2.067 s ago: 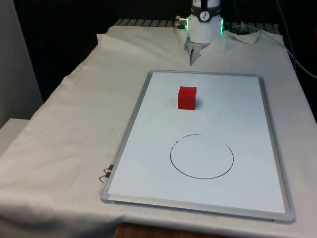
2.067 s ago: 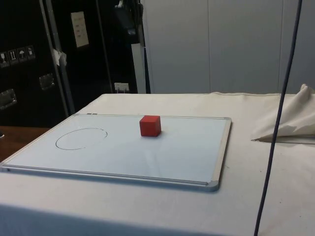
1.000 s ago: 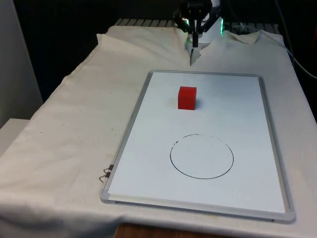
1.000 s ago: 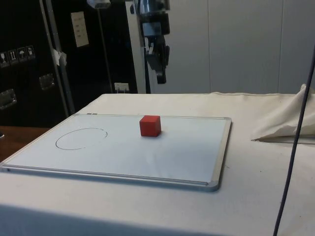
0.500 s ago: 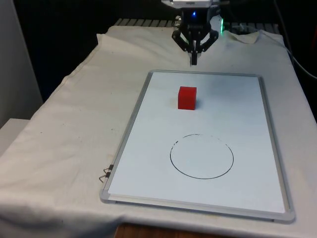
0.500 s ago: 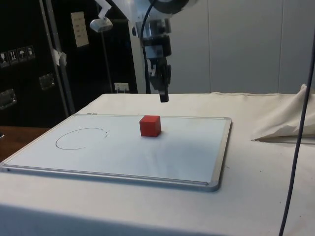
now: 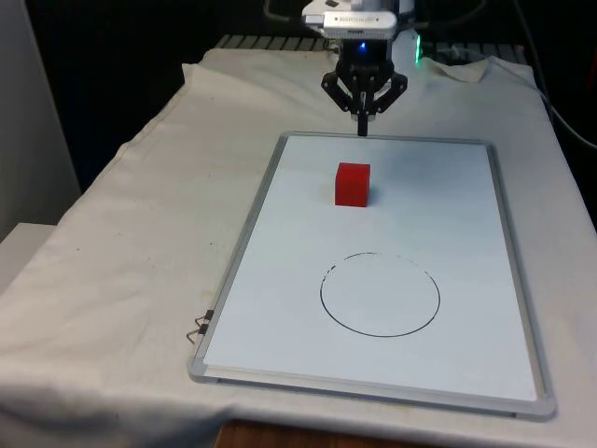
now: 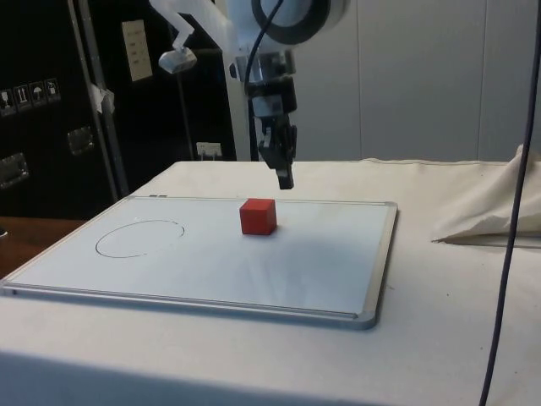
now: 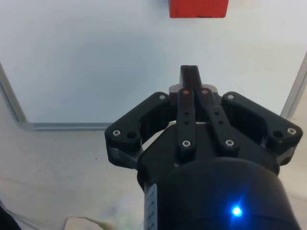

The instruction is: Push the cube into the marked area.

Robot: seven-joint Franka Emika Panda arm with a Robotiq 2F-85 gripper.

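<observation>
Overhead, fingers (image 7: pixel 363 129) pressed together above whiteboard (image 7: pixel 280 271) far edge (red cube (image 7: pixel 353 183) ahead, apart), drawn circle (image 7: pixel 380 293) beyond.

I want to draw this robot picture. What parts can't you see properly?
- Cube: the wrist view's edge cuts it off, leaving a red strip.
- Circle: whether its line closes; too faint in the front view.
- Clip by the board: too small in the front view to tell.
- Gripper: its height above the board, unclear from the side view.
</observation>
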